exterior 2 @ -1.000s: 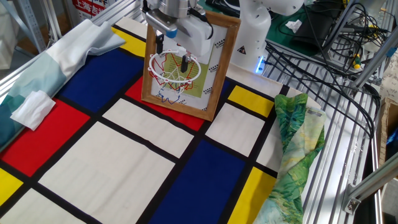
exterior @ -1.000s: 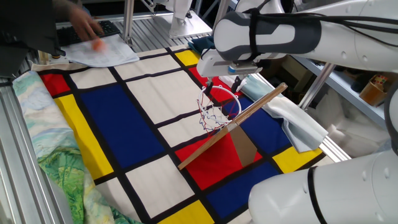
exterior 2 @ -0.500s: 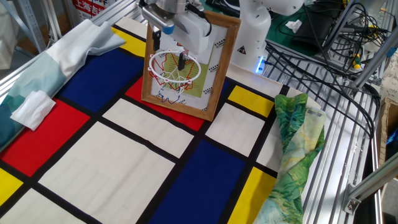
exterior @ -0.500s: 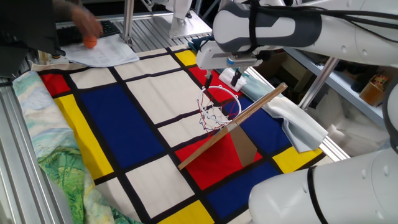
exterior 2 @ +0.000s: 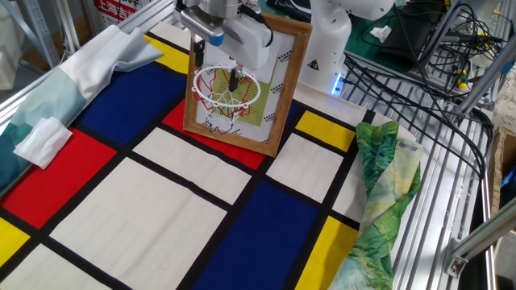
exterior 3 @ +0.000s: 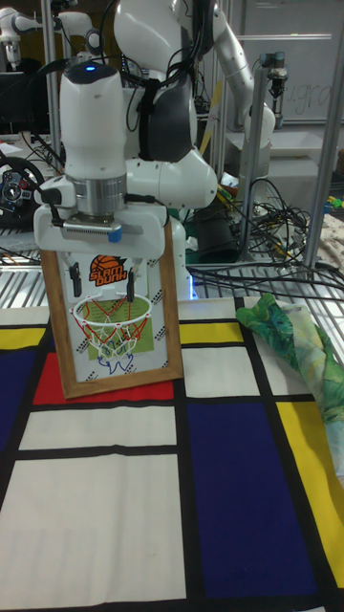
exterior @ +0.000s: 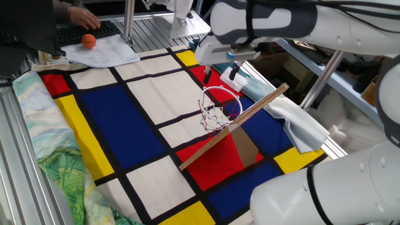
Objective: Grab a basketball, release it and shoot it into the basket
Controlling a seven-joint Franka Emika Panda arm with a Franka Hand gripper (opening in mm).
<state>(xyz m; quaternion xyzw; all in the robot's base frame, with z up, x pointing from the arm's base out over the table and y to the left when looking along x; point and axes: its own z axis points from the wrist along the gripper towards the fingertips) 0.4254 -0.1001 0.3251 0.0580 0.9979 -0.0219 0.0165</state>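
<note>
The tiny orange basketball rests on white papers at the far corner of the table, close to a person's hand. The basket has a white rim and a string net and is fixed to a slanted, wood-framed board. My gripper hangs open and empty just above the rim, far from the ball. The other fixed view shows the gripper over the basket with its fingers spread. In the tall view the gripper sits above the rim. The ball shows only in one fixed view.
A chequered red, blue, yellow and white cloth covers the table. A green patterned cloth lies along one edge, a pale blue cloth and a white rag along another. A keyboard sits behind the papers. Cables run beside the robot base.
The person's hand set the ball on the papers and drew back. My gripper rose slightly above the rim and stayed open.
</note>
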